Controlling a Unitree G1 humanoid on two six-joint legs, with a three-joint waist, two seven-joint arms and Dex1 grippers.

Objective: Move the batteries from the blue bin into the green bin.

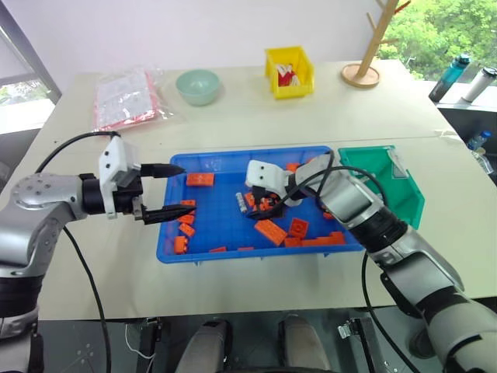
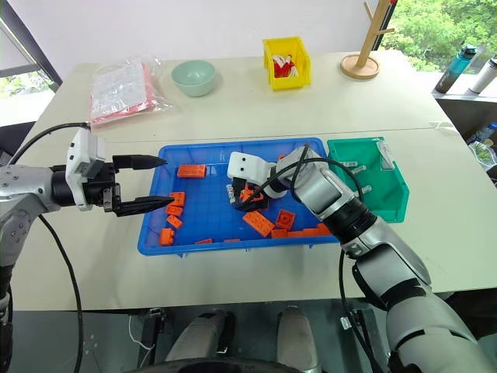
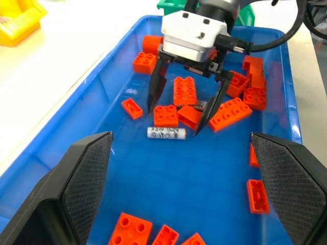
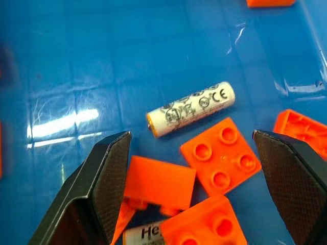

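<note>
Currently right gripper [image 3: 177, 118] is hovering jaws-wide over a battery [image 4: 191, 108] lying flat on the blue bin [image 1: 225, 235] floor among orange bricks [image 3: 176, 91]. Left gripper [image 1: 175, 189] is hanging open and empty over the bin's left end. Green bin [image 1: 406, 198] is sitting just right.

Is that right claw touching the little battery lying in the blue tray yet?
Apart. In the left wrist view, blue floor shows between the battery and both fingertips of the right gripper.
</note>
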